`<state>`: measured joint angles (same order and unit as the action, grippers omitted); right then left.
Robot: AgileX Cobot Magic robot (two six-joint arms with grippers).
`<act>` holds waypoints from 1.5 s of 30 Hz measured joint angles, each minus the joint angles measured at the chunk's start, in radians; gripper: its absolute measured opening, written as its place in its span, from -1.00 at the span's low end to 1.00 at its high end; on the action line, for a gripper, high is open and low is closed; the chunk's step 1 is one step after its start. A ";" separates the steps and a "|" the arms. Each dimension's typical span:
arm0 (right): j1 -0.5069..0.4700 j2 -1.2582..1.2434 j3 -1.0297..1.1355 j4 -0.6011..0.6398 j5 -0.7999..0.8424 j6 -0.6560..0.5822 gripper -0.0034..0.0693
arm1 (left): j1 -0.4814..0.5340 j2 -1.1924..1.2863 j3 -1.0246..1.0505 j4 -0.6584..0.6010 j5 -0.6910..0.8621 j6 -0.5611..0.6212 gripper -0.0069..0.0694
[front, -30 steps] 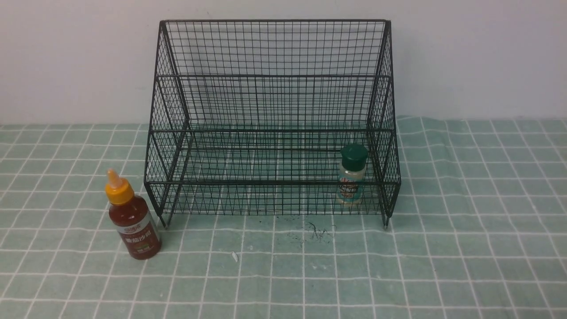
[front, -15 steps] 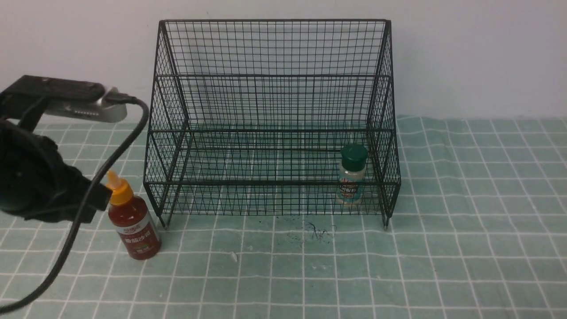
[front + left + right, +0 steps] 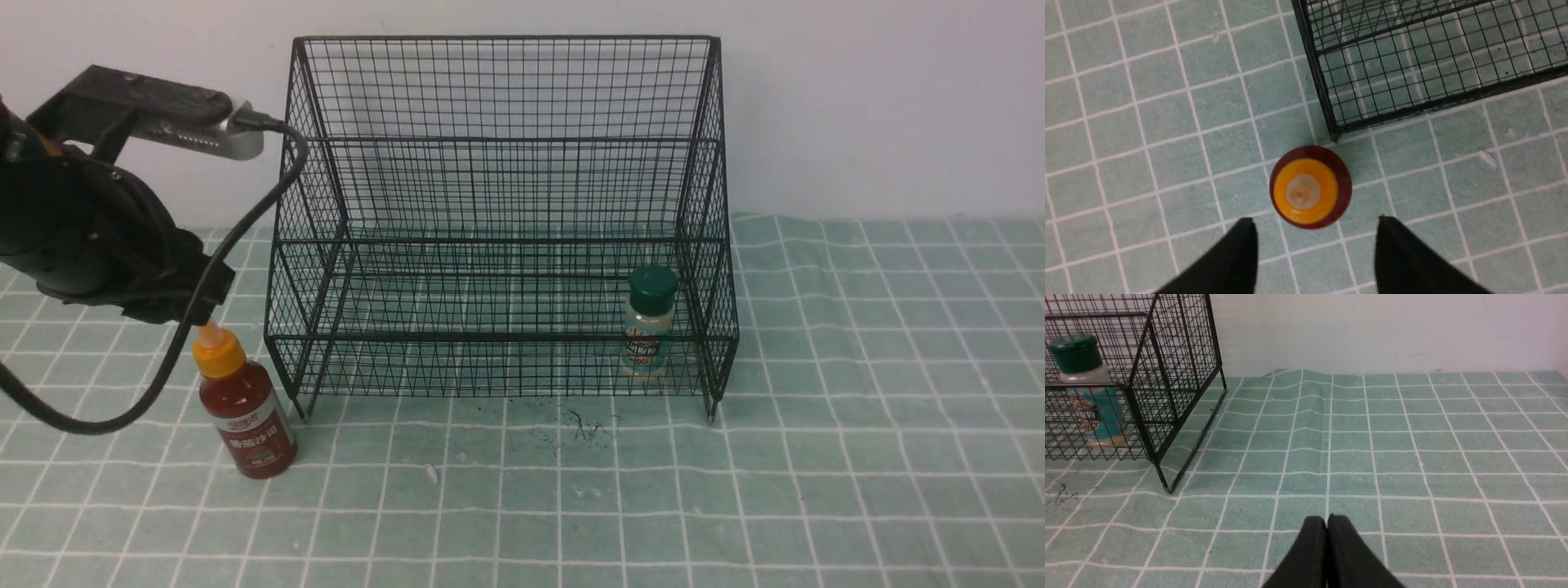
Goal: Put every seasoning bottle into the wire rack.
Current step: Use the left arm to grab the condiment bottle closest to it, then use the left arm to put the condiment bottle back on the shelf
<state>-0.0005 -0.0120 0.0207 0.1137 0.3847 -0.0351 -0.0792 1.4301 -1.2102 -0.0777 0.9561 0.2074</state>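
While left tool (image 3: 1315, 220) hangs spread above sauce bottle (image 3: 1306, 192), right tool (image 3: 1327, 518) pressed together.

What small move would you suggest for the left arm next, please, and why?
Probably lower the left pincer, easing slightly forward, until its open jaws straddle the red bottle. It hovers above the bottle, which lies just ahead of the fingertips. The bottle stands upright on the cloth outside the rack, while the shaker is already inside.
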 joint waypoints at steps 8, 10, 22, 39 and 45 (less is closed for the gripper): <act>0.000 0.000 0.000 0.000 0.000 0.000 -0.95 | 0.000 0.151 0.000 0.007 -0.049 -0.001 0.69; 0.000 0.000 0.000 0.000 0.000 0.000 -0.95 | 0.000 0.182 0.000 0.012 -0.049 -0.001 0.63; 0.000 0.000 0.000 0.000 0.000 0.000 -0.95 | 0.000 0.196 -0.015 0.120 0.018 -0.025 -0.06; 0.000 0.000 0.000 0.000 0.000 -0.015 -0.95 | 0.000 0.046 -0.388 -0.077 0.170 -0.013 -0.06; 0.000 0.000 0.000 0.000 0.000 -0.016 -0.95 | 0.000 0.174 -0.388 -0.109 0.160 0.010 -0.06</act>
<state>-0.0005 -0.0120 0.0207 0.1137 0.3847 -0.0511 -0.0792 1.6043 -1.5979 -0.1863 1.1163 0.2175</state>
